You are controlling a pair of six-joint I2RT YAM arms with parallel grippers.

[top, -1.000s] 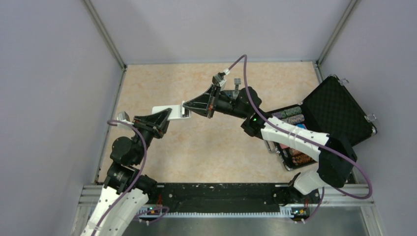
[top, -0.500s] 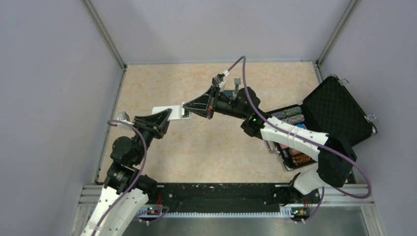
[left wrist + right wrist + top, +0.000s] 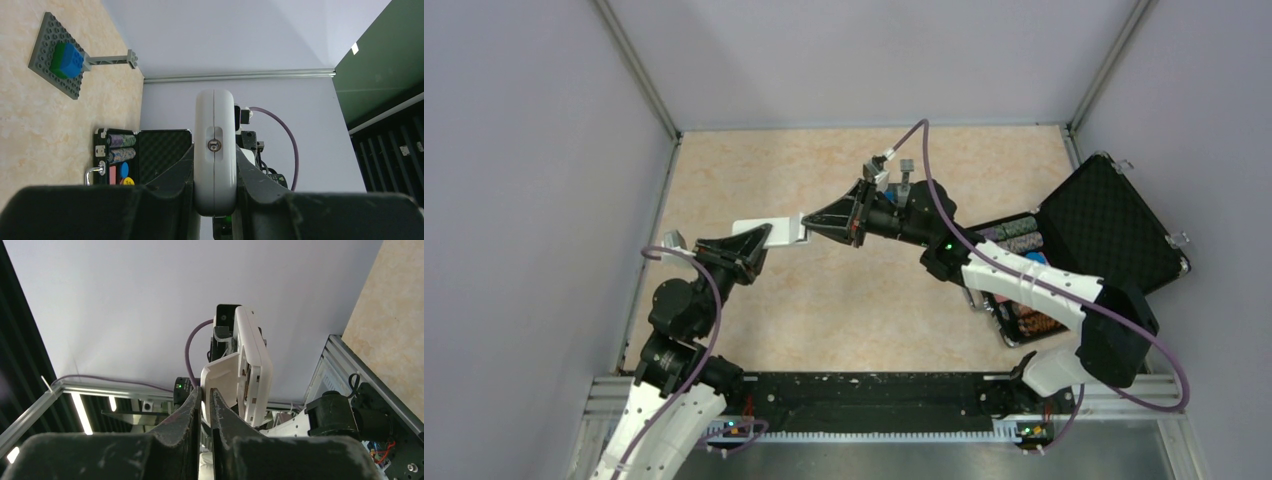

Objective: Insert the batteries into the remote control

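Note:
The white remote control (image 3: 759, 230) is held up above the table between both arms. My left gripper (image 3: 762, 243) is shut on it; in the left wrist view the remote (image 3: 214, 135) stands edge-on between my fingers (image 3: 214, 167). My right gripper (image 3: 806, 224) is just opening at the remote's thin white battery cover (image 3: 222, 382), which hangs open from the remote's body (image 3: 256, 365) in the right wrist view, with my fingertips (image 3: 205, 392) against its lower edge. The batteries are not in view.
An open black case (image 3: 1092, 232) with poker chips lies at the right; it also shows in the left wrist view (image 3: 142, 155). A grey square plate with a blue block (image 3: 56, 56) lies on the table behind the right arm.
The right wrist has moved down a little. The remote and the left gripper have barely moved.

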